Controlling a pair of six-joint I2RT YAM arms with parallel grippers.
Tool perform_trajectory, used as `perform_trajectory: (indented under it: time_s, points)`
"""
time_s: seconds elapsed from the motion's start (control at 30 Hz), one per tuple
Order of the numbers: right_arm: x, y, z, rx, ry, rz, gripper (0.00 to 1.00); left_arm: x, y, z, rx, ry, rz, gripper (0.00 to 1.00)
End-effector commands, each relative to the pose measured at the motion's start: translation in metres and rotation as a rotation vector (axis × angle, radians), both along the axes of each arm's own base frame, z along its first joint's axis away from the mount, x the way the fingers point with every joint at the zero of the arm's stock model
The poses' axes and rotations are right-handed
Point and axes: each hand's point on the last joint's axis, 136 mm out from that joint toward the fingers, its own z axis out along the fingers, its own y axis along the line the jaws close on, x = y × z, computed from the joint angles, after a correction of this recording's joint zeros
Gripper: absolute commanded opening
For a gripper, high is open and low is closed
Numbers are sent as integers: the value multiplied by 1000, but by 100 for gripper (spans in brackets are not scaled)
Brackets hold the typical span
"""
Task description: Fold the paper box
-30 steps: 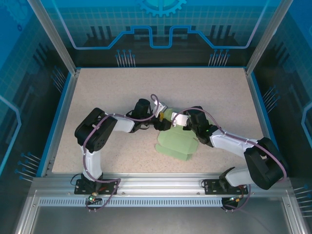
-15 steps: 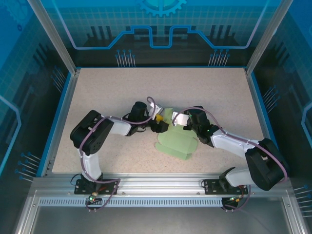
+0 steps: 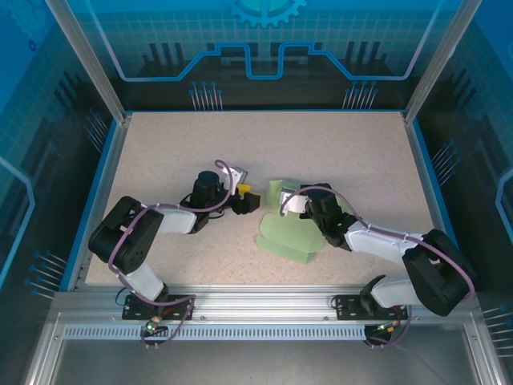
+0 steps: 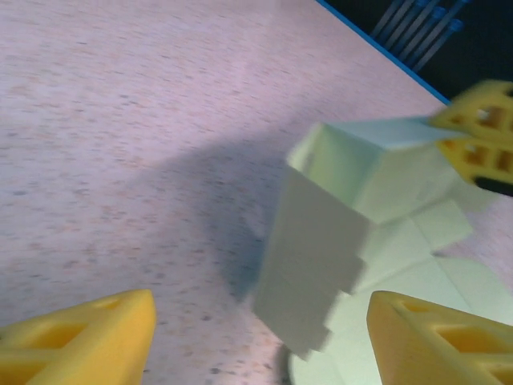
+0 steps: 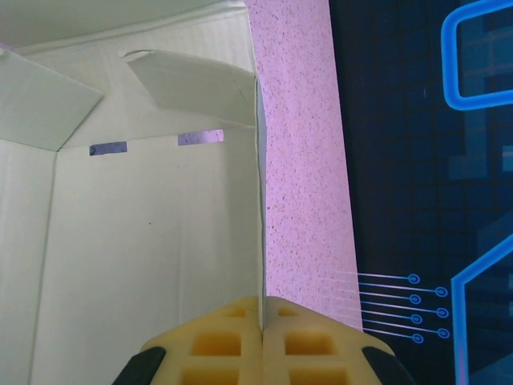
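Over speckled surface, pinching paper box wall with right fingers, left fingers spread; could tear if tugged.

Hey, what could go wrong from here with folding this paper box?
1. The right gripper pinches just one thin wall edge of the paper box; pulling could tear or crease the card.
2. The left gripper is open and apart from the box, so the raised panel has no other support and may flop down.
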Motion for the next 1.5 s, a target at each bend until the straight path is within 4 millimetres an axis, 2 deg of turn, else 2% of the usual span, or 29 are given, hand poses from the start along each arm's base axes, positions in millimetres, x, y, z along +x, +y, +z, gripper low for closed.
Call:
perform_trajectory:
  time_s: [0.0,0.2,0.37,0.57,0.83,1.17,1.47]
  points:
    - [1,4,22,-17,-125,7,3,24,20,0,49,21,155,70]
    - [-6,10,20,-68,-166,30,3,32,11,-12,103,53,109,67]
    - [-12,14,17,-95,-189,34,3,26,-4,-21,106,39,16,66]
    - [-14,15,4,-113,-163,29,3,14,-19,-28,89,21,-82,65]
    - [-15,14,-5,-103,-122,25,3,3,-38,-24,73,-16,-184,66]
    - [-13,9,-3,-73,-99,3,3,-8,-58,-21,61,-31,-273,67]
    - [-12,7,2,-20,-89,-7,3,-5,-71,-24,48,-20,-292,66]
